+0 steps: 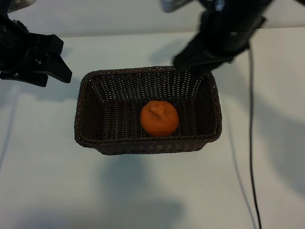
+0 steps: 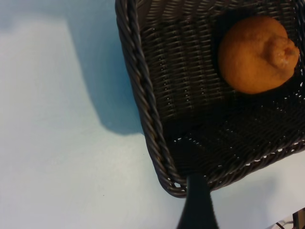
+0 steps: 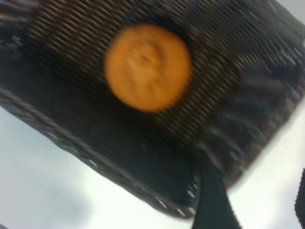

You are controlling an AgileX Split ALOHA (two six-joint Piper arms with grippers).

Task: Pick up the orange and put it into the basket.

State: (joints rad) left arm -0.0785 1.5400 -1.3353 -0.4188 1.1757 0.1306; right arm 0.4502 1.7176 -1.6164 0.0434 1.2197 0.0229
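The orange (image 1: 159,118) lies on the floor of the dark wicker basket (image 1: 82,110), slightly right of its middle, stem end up. My right gripper (image 1: 193,64) hangs above the basket's far right corner, open and holding nothing. In the right wrist view the orange (image 3: 147,67) sits below in the basket (image 3: 95,162), with one dark finger (image 3: 212,200) over the rim. My left gripper (image 1: 64,59) is parked left of the basket, open and empty. Its wrist view shows the orange (image 2: 255,55), a basket corner (image 2: 143,95) and one finger (image 2: 198,210).
The basket stands mid-table on a white surface (image 1: 47,181). A black cable (image 1: 251,143) runs down the table to the right of the basket. The arms cast soft shadows in front of and beside the basket.
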